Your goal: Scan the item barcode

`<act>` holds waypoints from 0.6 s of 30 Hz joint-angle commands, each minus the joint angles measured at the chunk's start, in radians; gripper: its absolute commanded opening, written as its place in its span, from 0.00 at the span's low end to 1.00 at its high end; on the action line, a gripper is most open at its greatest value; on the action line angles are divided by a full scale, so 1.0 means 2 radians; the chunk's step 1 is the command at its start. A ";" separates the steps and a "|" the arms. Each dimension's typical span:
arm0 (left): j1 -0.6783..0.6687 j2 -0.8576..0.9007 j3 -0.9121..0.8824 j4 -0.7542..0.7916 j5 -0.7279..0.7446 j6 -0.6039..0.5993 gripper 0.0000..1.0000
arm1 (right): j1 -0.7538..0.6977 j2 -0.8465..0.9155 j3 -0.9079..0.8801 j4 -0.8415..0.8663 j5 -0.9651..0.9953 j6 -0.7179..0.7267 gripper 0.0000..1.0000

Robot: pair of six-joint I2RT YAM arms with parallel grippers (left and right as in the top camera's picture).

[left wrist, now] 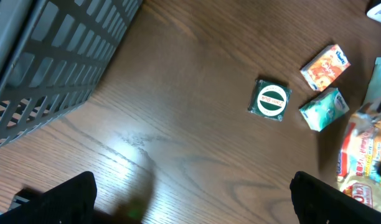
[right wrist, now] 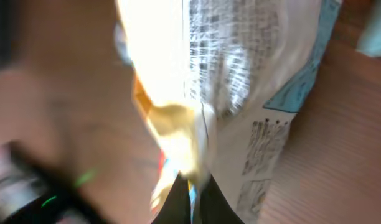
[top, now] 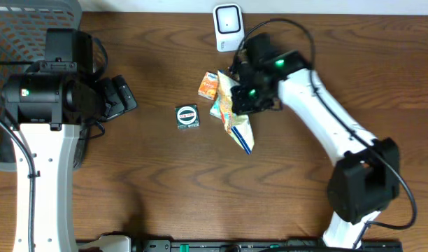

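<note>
Floppy snack packet pinched, middle of the tabletop
Left fingers gape wide on nothing near the basket; the packet sits near the scanner, its upper part clamped by the right fingers; light, crinkly, slippery film, likely best held at a sealed edge

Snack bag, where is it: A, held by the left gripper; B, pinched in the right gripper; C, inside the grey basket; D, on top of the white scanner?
B: the right gripper is shut on the snack bag at its crumpled upper end.
</note>
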 commanded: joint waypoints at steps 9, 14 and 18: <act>0.002 0.002 -0.001 -0.001 -0.004 -0.002 0.97 | -0.118 0.001 -0.217 0.135 -0.237 -0.030 0.01; 0.002 0.002 -0.001 -0.001 -0.004 -0.002 0.98 | -0.146 -0.001 -0.216 0.104 -0.166 -0.030 0.06; 0.002 0.002 -0.001 -0.001 -0.004 -0.002 0.98 | -0.137 -0.006 -0.200 0.103 -0.155 -0.030 0.36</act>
